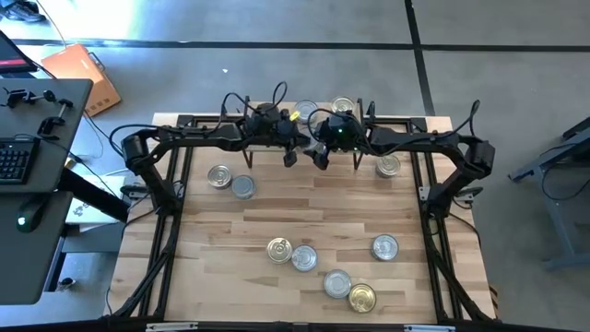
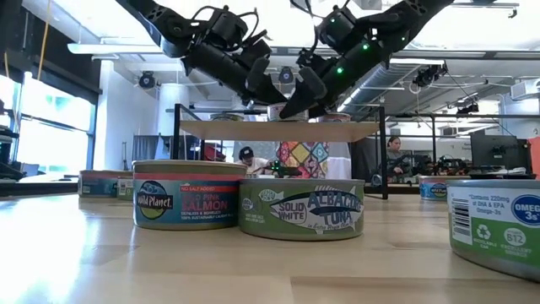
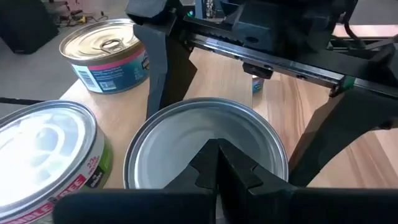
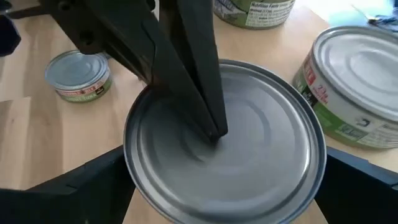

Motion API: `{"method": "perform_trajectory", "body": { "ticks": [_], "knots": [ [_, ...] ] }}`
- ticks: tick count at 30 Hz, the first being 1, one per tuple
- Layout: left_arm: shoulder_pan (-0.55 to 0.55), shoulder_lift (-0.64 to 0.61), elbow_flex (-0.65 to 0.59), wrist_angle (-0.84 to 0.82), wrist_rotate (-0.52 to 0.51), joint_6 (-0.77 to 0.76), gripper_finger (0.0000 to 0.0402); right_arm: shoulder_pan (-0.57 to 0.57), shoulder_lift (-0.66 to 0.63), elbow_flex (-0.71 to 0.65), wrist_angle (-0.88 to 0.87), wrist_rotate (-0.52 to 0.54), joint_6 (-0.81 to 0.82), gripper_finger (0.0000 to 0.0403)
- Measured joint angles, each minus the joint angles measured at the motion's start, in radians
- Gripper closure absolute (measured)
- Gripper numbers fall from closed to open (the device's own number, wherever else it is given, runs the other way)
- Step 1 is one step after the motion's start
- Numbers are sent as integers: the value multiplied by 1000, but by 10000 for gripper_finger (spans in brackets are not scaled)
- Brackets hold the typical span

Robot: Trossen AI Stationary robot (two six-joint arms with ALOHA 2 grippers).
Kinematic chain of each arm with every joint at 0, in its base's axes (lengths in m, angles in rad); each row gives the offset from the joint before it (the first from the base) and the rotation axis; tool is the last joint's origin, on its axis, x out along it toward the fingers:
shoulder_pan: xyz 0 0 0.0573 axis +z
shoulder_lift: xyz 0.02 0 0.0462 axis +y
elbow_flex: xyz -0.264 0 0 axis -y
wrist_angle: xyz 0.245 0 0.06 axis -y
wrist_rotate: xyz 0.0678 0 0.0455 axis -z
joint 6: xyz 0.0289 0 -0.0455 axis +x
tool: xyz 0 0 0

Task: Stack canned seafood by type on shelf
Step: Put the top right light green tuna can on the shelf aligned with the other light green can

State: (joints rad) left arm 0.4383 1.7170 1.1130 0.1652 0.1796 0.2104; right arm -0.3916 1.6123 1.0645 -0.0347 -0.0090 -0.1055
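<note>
A silver-lidded can [image 4: 224, 149] sits level on the shelf [image 2: 278, 131] at the table's far middle; what is under it is hidden. My left gripper [image 3: 216, 144] is shut, its tips on the can's lid. My right gripper [image 4: 224, 171] is open, with one finger [image 3: 155, 74] close on either side of the can's wall. Beside it on the shelf stand a gold-lidded can with a pink and teal label [image 3: 106, 56], a silver-lidded can with a green and red label [image 3: 46, 158] and a green-labelled can [image 4: 255, 9]. My left gripper presses its shut fingertips on the middle of the can's lid [image 4: 214, 134], slanting down from the table's left side. The can stays upright and level under them. My right gripper's fingers stand at the can's wall; I cannot tell whether they touch it.
Loose cans lie on the table: two at the left [image 1: 230, 181], one at the right [image 1: 388, 166], several near the front edge [image 1: 318, 272]. In the low view a salmon can [image 2: 186, 198] and a tuna can [image 2: 301, 207] stand close. People sit in the room beyond.
</note>
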Motion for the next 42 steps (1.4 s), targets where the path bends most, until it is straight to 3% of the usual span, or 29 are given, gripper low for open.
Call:
{"method": "perform_trajectory", "body": {
  "ticks": [22, 42],
  "knots": [
    [34, 7, 3, -65, -2, -27, 401, -9, -38, 3, -115, -2, 51, 3],
    [2, -22, -3, 2, 12, -17, 401, -4, -8, 0, -10, -56, 55, 3]
  ]
}}
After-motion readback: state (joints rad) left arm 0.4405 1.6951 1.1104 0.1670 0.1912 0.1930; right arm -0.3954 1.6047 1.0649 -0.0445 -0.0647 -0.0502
